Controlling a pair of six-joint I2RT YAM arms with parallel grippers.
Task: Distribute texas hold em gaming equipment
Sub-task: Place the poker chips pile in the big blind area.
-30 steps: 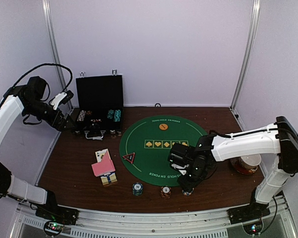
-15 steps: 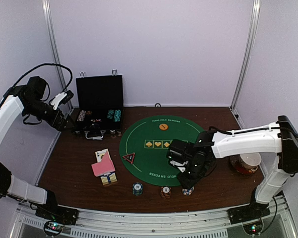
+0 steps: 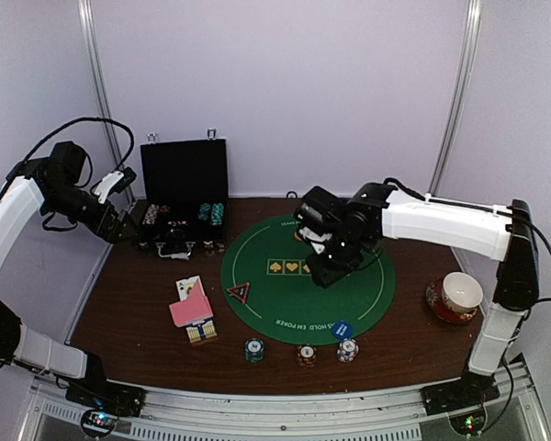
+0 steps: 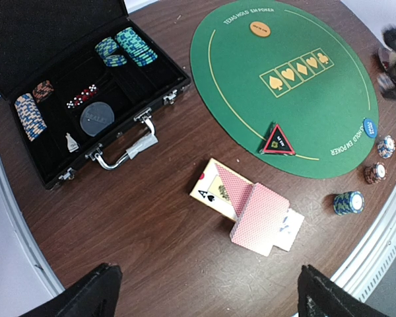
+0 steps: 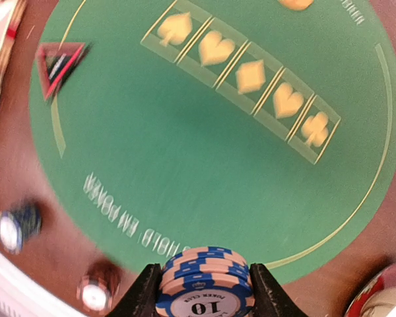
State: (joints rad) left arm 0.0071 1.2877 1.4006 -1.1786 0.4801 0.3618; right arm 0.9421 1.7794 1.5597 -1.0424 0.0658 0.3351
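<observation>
Evidently the step in hand is a carry: the right gripper (image 3: 324, 262) hangs over the big round green felt mat (image 3: 280, 303), just right of centre in the top view. Its jaws are closed on a short stack of peach-and-blue edge-striped poker chips (image 5: 199, 294) whose top face reads 10.

Along the mat's lower rim, on the brown wooden table (image 3: 138, 322), 3 stacks are already set out in a row: a teal chip stack (image 3: 254, 349), a red-brown chip stack (image 3: 306, 355) and a white-and-blue chip stack (image 3: 347, 349). A plain blue disc button (image 3: 342, 329) lies on the felt just above the last.

I judge the next move calls for a free spot at the mat's edge, a level descent so the stack does not slide, then a clean release.

Things to steer round are the black-and-red triangular marker (image 4: 277, 140) at the mat's left edge and the plain orange disc button (image 4: 260, 28) near its upper rim. The pink-backed playing cards (image 4: 261, 218) lie fanned left of the mat, undealt.

The left gripper (image 4: 208, 290) hovers spread wide and empty beside the open black hinged case (image 4: 53, 33), upper left, where spare chips (image 4: 135, 46) stand in their slots. A cup on a red saucer (image 3: 457, 296) sits at the right, well apart
</observation>
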